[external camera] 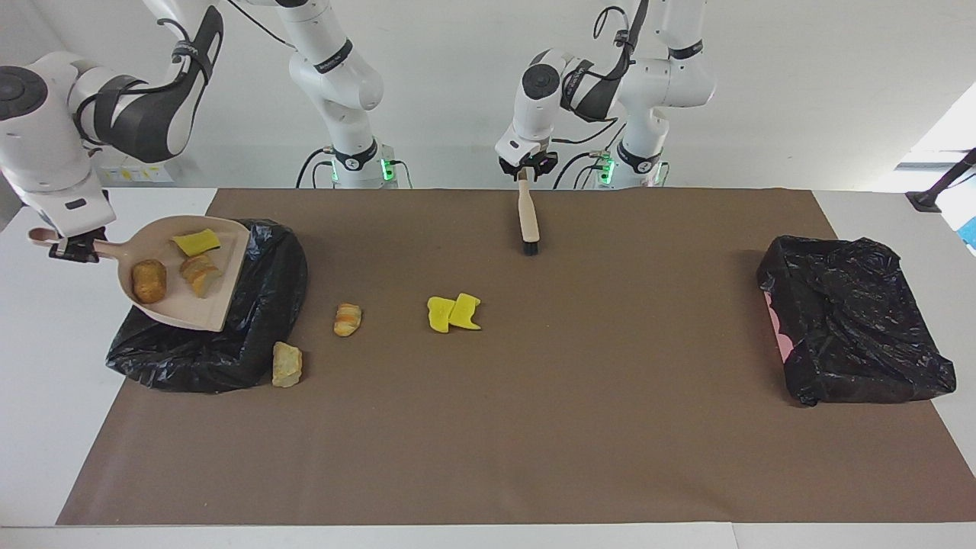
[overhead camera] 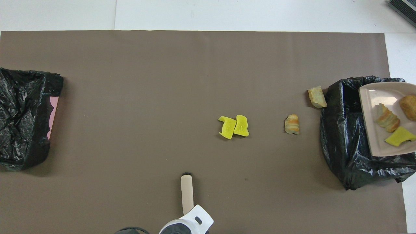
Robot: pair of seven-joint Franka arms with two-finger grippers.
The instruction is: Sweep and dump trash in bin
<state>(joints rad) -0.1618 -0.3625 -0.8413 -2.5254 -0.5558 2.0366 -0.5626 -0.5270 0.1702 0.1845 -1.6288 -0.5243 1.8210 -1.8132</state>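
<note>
Overhead view shows three pieces riding the dustpan (overhead camera: 373, 136) over the bin (overhead camera: 341, 130), undumped, four still on the mat; right gripper (external camera: 67, 250) clamps its handle, left gripper (external camera: 526, 171) is letting go of the brush (external camera: 527, 217).

A white table (external camera: 46, 427) carries a brown mat (external camera: 534, 427), on which lie two black-lined bins (external camera: 854, 335) (external camera: 198, 358) at its ends, two touching yellow chunks (external camera: 454, 313), a striped pastry lump (external camera: 347, 319) and a pale lump (external camera: 287, 364) against one bin.
</note>
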